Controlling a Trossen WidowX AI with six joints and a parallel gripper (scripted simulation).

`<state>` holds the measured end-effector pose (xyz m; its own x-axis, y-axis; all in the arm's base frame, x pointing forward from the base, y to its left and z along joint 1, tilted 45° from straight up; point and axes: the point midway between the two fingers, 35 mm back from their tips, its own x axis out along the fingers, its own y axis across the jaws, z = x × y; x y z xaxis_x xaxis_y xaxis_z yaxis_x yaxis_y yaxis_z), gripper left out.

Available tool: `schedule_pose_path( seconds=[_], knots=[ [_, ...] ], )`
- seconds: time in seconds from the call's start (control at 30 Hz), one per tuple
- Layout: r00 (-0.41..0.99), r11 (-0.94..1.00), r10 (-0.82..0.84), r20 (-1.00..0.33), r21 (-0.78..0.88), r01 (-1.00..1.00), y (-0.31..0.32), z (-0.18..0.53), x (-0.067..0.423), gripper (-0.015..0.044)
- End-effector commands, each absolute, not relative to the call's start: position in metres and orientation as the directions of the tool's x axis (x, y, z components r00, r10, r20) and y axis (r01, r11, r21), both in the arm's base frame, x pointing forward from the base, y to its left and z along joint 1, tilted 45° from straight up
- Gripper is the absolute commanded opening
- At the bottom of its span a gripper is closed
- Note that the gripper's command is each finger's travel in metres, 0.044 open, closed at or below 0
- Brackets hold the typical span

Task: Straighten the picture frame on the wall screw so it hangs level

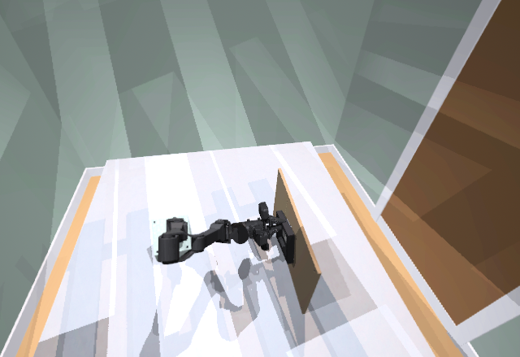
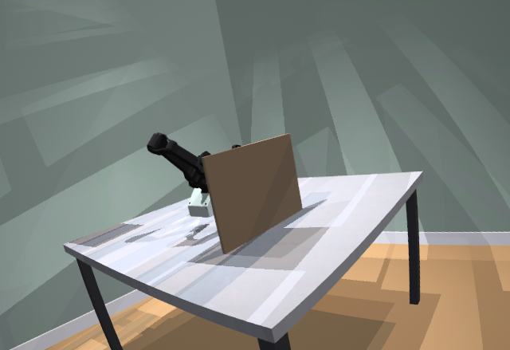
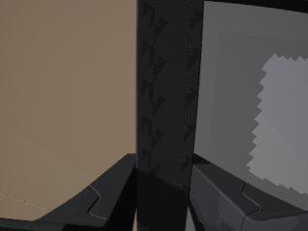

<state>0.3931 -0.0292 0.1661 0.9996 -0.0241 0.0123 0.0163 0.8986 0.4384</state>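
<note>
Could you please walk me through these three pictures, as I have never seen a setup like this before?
The dark machine is a single jointed robot arm bolted to a pale table. One picture looks down from above, one looks in from the side of the room, and one comes from a small camera on the arm's wrist. Standing upright on the table is a brown board that serves as a wall. A dark picture frame hangs on the arm's side of it, so the side view shows only the board's bare back. The end effector, a two-fingered clamp, is shut on the frame's dark border; the wrist view shows a finger on either side.
</note>
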Motion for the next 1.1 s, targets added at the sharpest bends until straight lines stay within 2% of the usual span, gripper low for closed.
schedule_pose_path(
  seconds=[0.0,1.07],
  knots=[
    [1.0,0.888,-0.024,0.012,0.459,0.016,-0.0296,0.1659,0.393,0.0],
    [1.0,0.793,-0.023,0.01,0.609,0.012,-0.0272,0.1679,0.3929,0.0]
  ],
)
